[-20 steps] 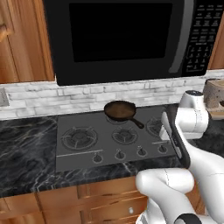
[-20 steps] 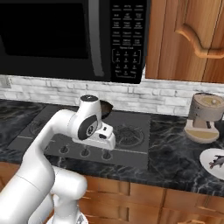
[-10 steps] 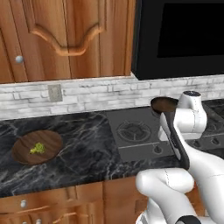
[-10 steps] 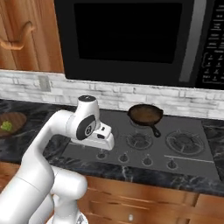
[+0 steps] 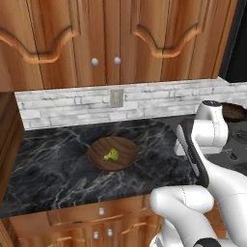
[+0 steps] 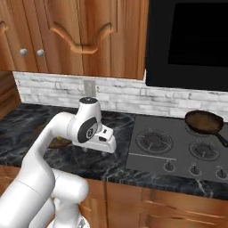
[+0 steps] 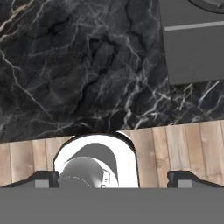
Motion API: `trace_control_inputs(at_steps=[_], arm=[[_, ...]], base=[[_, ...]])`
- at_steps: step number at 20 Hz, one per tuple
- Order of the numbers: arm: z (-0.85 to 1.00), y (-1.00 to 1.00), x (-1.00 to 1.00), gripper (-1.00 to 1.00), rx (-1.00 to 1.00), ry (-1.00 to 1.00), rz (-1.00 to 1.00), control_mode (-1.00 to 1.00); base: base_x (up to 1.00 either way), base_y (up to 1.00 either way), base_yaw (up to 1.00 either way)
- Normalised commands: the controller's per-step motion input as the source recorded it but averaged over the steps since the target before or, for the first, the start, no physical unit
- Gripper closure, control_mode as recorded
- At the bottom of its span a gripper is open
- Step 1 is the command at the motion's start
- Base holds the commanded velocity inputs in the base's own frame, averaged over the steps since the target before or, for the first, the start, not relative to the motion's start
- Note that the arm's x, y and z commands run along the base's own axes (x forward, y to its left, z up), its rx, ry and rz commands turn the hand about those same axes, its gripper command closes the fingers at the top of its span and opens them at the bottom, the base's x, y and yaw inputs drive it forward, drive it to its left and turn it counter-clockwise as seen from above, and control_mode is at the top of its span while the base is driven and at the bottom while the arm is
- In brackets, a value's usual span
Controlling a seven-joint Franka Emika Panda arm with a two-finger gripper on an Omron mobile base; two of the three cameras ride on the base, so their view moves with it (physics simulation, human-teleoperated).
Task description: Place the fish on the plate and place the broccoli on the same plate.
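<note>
- While you sweep from the left of the left base view, note first the dark marble counter [image 5: 58, 169], bare stone that leaves room to work around the wooden board.
- Next comes the board [image 5: 113, 153], flat on that counter and well forward of the brick backsplash [image 5: 72, 107], so you can reach it from above without crowding the wall.
- Sitting near the board's middle is the broccoli [image 5: 111, 155]; by how it lies, that half of the job is still to do.
- You will find the fish on the white plate, and I can make it out at the right end of the counter in an earlier view.
- Further right, the gripper [image 7: 113, 177] hangs over the counter's front edge beside the stove [image 6: 178, 147], its fingertips [image 7: 43, 178] spread wide apart with nothing between them; empty-handed, it is carrying nothing to the plate.
- At the far right in the right base view, the frying pan [image 6: 204, 122] rests on a rear burner, well apart from the plate. Its brown inside is plain for you to see, and it looks empty.
</note>
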Motion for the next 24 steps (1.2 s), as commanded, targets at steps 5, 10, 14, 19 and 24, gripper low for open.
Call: trace_control_inputs(at_steps=[5, 10, 14, 19, 24], arm=[[0.0, 0.0, 0.0, -1.0, 0.0, 0.0, 0.0, 1.0], [0.0, 0.09, 0.0, -1.0, 0.0, 0.0, 0.0, -1.0], [0.0, 0.11, 0.03, -1.0, 0.0, 0.01, 0.0, -1.0], [0.0, -0.04, 0.65, -1.0, 0.0, -0.03, 0.0, -1.0], [-0.02, -0.23, 1.0, -1.0, -0.03, 0.02, 0.0, -1.0]], base=[[0.14, 1.0, 0.0], [0.13, 0.76, 0.0], [0.0, 0.0, 0.0], [0.0, 0.0, 0.0], [0.0, 0.0, 0.0]])
